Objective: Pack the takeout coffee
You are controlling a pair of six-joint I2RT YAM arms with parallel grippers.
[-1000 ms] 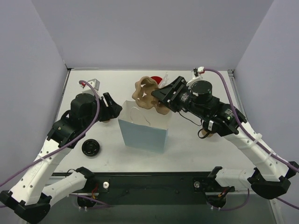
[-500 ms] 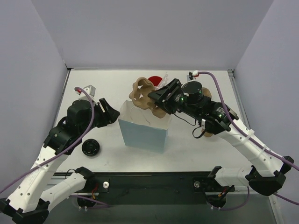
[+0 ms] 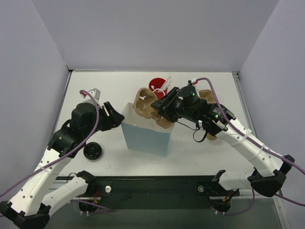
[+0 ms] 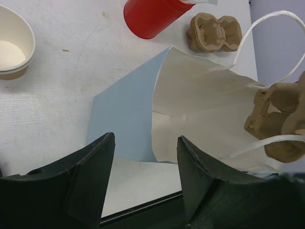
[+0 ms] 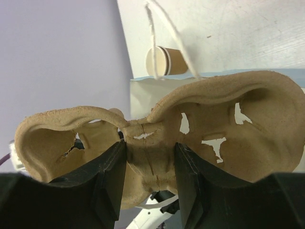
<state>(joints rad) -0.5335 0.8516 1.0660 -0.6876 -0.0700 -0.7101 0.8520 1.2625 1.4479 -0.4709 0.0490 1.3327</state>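
**Friend:** Where is the takeout coffee (image 3: 92, 150)?

**Me:** It is close to my side, on the table (image 3: 190, 152), to the left of the bag (image 3: 145, 138); from above I see only its black lid; it stands alone, apart from the bag; no claw touches it.

**Friend:** What is your left claw (image 4: 145, 143) doing?

**Me:** It is spread wide with nothing in it; it hangs just beside the left side of the bag; the bag is blue paper and stands open in the middle of the table; a paper cup (image 4: 12, 45) with no lid sits off to one side; that one is not the coffee.

**Friend:** And the right claw (image 5: 148, 148)?

**Me:** It is pinching a brown cup tray (image 5: 248, 109) by its middle; the tray is at the mouth of the bag; I cannot tell if any of it is inside. Farther back stand a red cup (image 4: 150, 16) and a second tray (image 4: 213, 32).

**Friend:** So how much is done?

**Me:** Not much, I think; the bag is open and ready; the tray looks nearly in; the coffee is not picked up yet. I guess the tray goes in first; then I must grab the coffee and set it in the bag upright, so it does not spill.
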